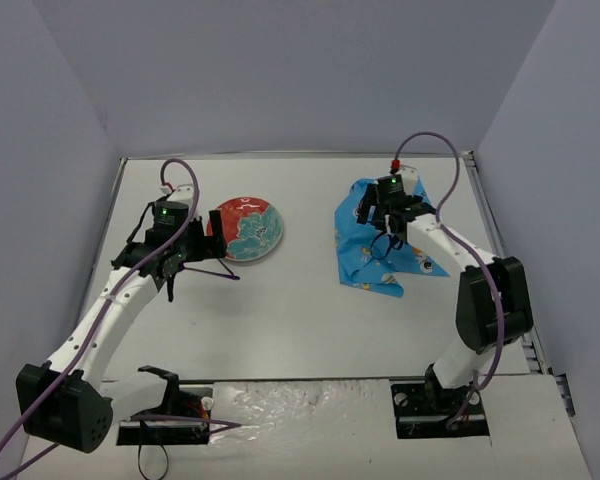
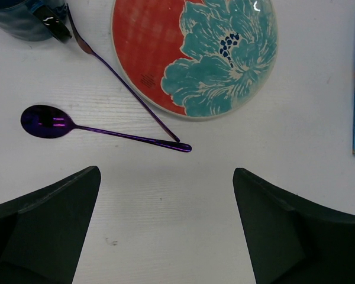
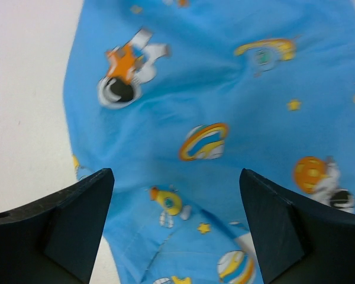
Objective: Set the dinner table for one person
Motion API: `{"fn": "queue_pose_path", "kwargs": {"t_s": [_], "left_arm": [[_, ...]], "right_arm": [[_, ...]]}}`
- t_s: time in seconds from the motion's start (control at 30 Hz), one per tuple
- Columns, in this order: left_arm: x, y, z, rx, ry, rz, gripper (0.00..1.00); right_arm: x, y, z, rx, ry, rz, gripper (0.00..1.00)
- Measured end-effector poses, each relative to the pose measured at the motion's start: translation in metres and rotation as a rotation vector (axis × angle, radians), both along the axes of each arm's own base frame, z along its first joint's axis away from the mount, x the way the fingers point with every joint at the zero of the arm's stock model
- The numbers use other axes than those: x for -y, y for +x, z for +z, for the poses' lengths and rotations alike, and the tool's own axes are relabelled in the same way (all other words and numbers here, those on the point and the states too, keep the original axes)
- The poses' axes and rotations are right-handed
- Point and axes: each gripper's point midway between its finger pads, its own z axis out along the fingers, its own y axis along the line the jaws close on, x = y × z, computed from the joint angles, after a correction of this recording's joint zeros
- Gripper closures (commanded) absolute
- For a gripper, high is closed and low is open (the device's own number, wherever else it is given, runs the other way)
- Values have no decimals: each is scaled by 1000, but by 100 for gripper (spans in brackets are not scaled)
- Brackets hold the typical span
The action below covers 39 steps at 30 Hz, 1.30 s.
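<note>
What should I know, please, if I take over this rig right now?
Left gripper: open, empty, above bare table near the cutlery. Right gripper: open, over the blue mat.
Plate sits left of centre; purple spoon and a second purple utensil lie beside it. Mat lies rumpled on the right.
Done: nothing set yet. Left, probably: flatten mat, place plate and cutlery.

- Large flat white rectangular tabletop [image 2: 183, 201]: matt, with a faint wood-like grain.
- Round red plate with a teal flower [image 2: 195, 53]: glazed ceramic by the look of it, smooth, slightly glossy.
- Purple metal spoon [image 2: 47, 121]: polished, mirror-bright.
- Slim purple metal utensil handle [image 2: 130, 89]: equally shiny.
- Bright-blue cartoon-print cloth mat [image 3: 225, 77]: soft fabric, matt, rumpled.
</note>
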Motion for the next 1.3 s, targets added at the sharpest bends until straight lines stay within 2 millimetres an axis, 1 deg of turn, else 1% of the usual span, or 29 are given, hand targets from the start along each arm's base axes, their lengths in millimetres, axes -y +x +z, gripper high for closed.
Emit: {"fn": "queue_pose_path", "kwargs": {"t_s": [0.07,0.1,0.17,0.23,0.33,0.43,0.5,0.6,0.73,0.87,1.03,1.13,1.17,1.3], "left_arm": [[8,0,-2,-7,-11,-17,6],[12,0,-4,-12,-16,-26,6],[19,0,-7,-21,-23,-41,6],[25,0,-9,-29,-34,-54,6],[34,0,-11,-36,-47,-68,6],[43,-1,-15,-49,-58,-86,5],[50,-2,-19,-62,-62,-101,5],[59,-4,-25,-82,-64,-122,5],[65,-7,-27,-93,-68,-138,5],[68,-8,-27,-95,-71,-143,5],[72,-9,-29,-101,-73,-157,5],[77,-10,-34,-117,-71,-171,5],[78,-11,-36,-123,-69,-174,5],[82,-13,-42,-141,-64,-188,5]], "right_arm": [[33,-3,11,25,11,-91,14],[54,-5,13,28,9,-150,14],[89,-14,8,11,-1,-256,14],[118,-25,-3,-31,-4,-350,14],[144,-41,-24,-105,4,-446,14],[161,-50,-42,-158,16,-520,14],[165,-53,-53,-187,18,-549,13],[166,-57,-69,-228,15,-568,12],[167,-62,-87,-279,10,-580,8],[169,-60,-92,-281,22,-595,5],[167,-56,-95,-266,56,-586,7],[166,-55,-96,-261,61,-577,14],[166,-55,-96,-259,61,-574,18],[167,-57,-97,-243,56,-564,40]]}}
